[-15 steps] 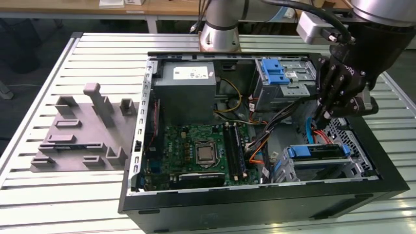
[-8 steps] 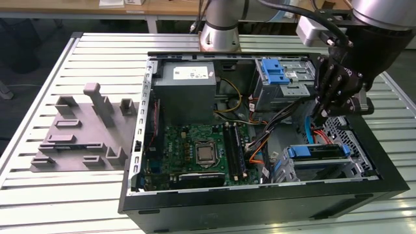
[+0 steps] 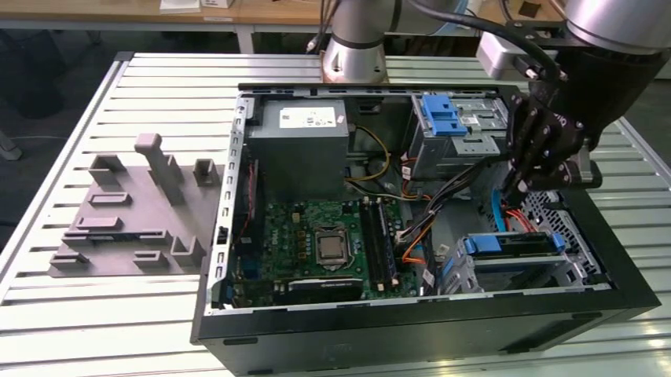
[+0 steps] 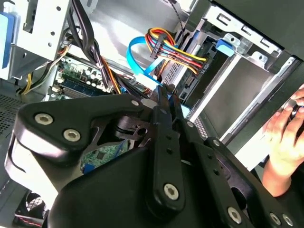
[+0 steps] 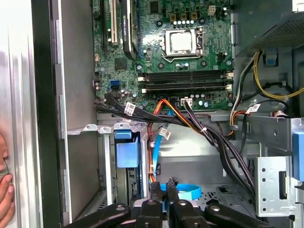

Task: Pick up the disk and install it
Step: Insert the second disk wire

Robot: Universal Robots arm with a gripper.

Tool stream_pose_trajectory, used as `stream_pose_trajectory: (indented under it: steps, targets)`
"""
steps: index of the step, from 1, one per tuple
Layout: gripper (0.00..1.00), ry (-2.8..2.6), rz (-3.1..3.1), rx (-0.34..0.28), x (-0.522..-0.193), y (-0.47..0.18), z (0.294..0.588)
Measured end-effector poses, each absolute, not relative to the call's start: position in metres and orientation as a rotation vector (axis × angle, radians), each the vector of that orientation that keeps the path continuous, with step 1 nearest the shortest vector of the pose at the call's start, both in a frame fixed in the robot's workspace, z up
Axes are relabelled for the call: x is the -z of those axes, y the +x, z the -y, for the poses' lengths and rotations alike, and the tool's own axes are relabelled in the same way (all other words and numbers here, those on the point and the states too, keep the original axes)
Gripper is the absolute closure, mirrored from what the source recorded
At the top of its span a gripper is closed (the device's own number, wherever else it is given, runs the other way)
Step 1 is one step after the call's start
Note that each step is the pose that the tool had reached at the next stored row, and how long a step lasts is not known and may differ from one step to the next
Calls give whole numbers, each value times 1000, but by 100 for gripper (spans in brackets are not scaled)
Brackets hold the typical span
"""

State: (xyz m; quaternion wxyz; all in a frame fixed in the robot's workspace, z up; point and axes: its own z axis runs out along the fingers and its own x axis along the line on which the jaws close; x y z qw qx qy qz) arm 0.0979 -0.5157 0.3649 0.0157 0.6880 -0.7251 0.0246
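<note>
Gripper [image 3: 521,187] fingers [image 5: 156,189] are pressed together with a light blue flat cable between them, hanging inside the open computer case [image 3: 419,334]. The gripper is close to the case wall on the exterior view's right.

The disk [image 3: 508,244] sits in a grey drive bay in the case corner nearest the camera in the exterior view. Its blue rail end [image 5: 127,151] shows at the bay mouth, apart from the gripper. I cannot tell whether it is fully seated.

A bundle of black cables [image 5: 209,133] runs across the case between bay and motherboard [image 3: 314,243]. A grey power supply box [image 3: 304,149] occupies the case's far corner, beside a second cage with a blue tab [image 3: 445,115]. A person's hand [image 4: 285,135] rests outside the case wall.
</note>
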Motion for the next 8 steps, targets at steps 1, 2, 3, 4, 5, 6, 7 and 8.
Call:
stream_pose_trajectory:
  steps: [1,2,3,4,5,6,7,8]
  targets:
    - [84,2139,2255,-79,-365,98,516]
    - [84,2139,2254,-80,-364,98,516]
    - [83,2138,2253,-82,-364,98,516]
    - [83,2137,2253,-83,-364,98,516]
    - [76,2137,2252,-85,-364,98,516]
    - [76,2136,2251,-86,-364,98,516]
    - [76,2136,2251,-87,-363,98,516]
    - [76,2135,2250,-88,-363,98,516]
